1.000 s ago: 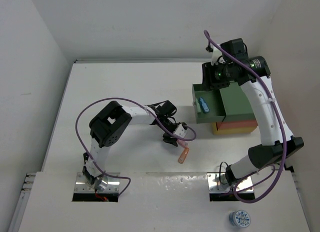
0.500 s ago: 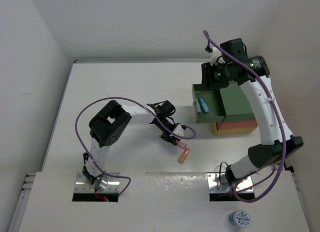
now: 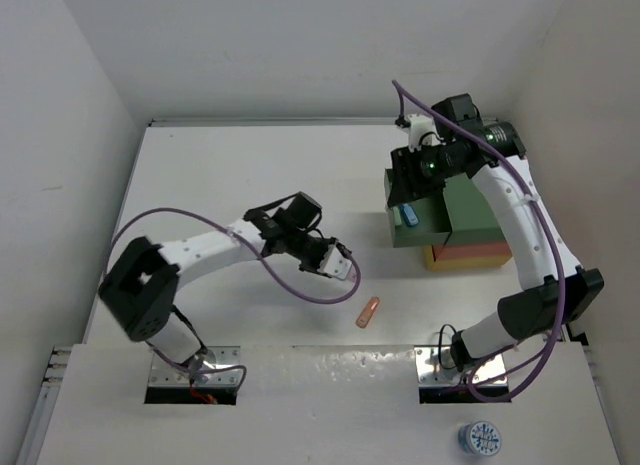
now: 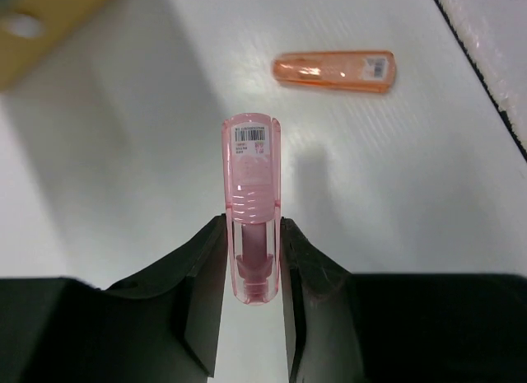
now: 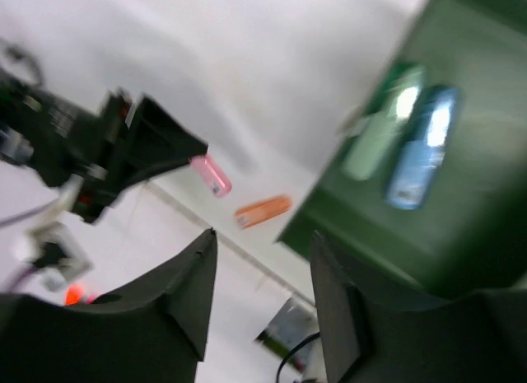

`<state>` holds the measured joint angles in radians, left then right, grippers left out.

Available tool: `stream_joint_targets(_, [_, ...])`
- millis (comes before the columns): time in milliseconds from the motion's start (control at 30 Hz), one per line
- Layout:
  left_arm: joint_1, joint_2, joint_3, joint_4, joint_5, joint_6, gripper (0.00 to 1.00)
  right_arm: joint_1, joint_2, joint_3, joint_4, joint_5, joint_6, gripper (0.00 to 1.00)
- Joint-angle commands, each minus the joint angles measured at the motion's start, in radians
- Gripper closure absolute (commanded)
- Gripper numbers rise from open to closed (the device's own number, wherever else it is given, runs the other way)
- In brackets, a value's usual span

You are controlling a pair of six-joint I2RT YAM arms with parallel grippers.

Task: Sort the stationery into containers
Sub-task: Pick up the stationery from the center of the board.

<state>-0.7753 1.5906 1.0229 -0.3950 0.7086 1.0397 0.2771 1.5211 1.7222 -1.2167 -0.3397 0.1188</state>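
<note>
Mid-counter (image 3: 220, 175), left pincer (image 4: 253, 235) grips pink marker (image 4: 251, 173) — orange marker (image 4: 333, 71) lies near. Right pincer (image 5: 263, 241) open beside green tray (image 5: 473, 231).

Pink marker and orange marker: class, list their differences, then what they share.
The pink marker is pink, the orange marker orange. The pink marker is clamped in the left arm's jaws; the orange marker lies loose on the table. In the left wrist view, the pink marker points away, the orange marker lies crosswise. Both are stubby, translucent, barcode-labelled.
</note>
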Motion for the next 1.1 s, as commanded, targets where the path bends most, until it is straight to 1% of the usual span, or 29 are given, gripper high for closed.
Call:
stream_joint_targets(0, [0.018,-0.15,0.026,-0.144,0.003,0.023,0.77,-0.006,-0.041,-0.03,-0.024,-0.241,-0.054,0.51])
stream_joint_targets(100, [0.024,-0.222,0.069,-0.199,0.04,-0.033,0.77,0.011,-0.026,-0.016,-0.046,-0.396,-0.048,0.45])
stream_joint_targets(133, [0.022,-0.24,0.074,-0.202,0.045,-0.041,0.77,0.017,-0.019,-0.015,-0.046,-0.415,-0.05,0.45])
stream_joint_targets(300, [0.013,-0.314,0.121,-0.246,0.014,-0.061,0.77,0.051,-0.009,-0.012,-0.067,-0.482,-0.07,0.39])
stream_joint_targets(433, [-0.004,-0.354,0.137,-0.246,-0.012,-0.066,0.77,0.102,-0.013,-0.03,-0.079,-0.483,-0.082,0.37])
stream_joint_targets(533, [-0.007,-0.359,0.167,-0.237,-0.011,-0.099,0.76,0.151,-0.01,-0.044,-0.086,-0.472,-0.096,0.36])
stream_joint_targets(667, [-0.007,-0.366,0.21,-0.211,-0.003,-0.142,0.76,0.172,0.02,-0.052,-0.067,-0.482,-0.079,0.36])
stream_joint_targets(900, [-0.019,-0.383,0.246,-0.157,-0.001,-0.173,0.76,0.201,0.083,0.002,-0.07,-0.525,-0.065,0.36])
stream_joint_targets(1033, [-0.022,-0.379,0.269,-0.146,0.003,-0.179,0.77,0.215,0.094,-0.003,-0.064,-0.542,-0.056,0.4])
stream_joint_targets(1067, [-0.021,-0.379,0.269,-0.145,0.0,-0.175,0.76,0.218,0.096,-0.001,-0.061,-0.545,-0.053,0.44])
